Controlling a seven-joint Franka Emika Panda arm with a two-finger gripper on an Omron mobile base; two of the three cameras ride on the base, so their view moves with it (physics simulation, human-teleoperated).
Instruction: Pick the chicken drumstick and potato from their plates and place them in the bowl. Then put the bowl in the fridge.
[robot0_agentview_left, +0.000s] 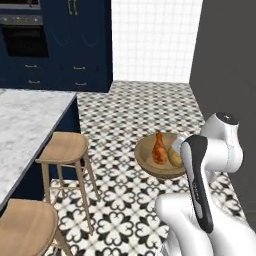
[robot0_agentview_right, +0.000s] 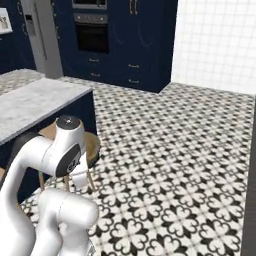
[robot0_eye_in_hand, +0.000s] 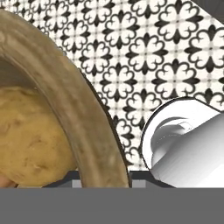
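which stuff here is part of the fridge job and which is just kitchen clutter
Part of the job:
- bowl, held up over the floor
- chicken drumstick, in the bowl
- potato, in the bowl beside it
- fridge, far left in the right base view

Just around:
- wooden stools
- marble counter
- oven
- navy cabinets

— Where's the left base camera looking from?
— Behind the arm (robot0_agentview_left: 210, 165), on its left, facing forward and down over the patterned floor (robot0_agentview_left: 125, 125) toward the far navy cabinets (robot0_agentview_left: 75, 45), with the grey counter (robot0_agentview_left: 25, 125) on the left.
— And the right one?
— Behind it on the right, aimed the same way; both share that floor, the counter (robot0_agentview_right: 35, 102) and the cabinets (robot0_agentview_right: 115, 40).
— The hand camera?
— Pressed right against the bowl (robot0_eye_in_hand: 65, 100), its rim near the lens, floor tiles beyond.
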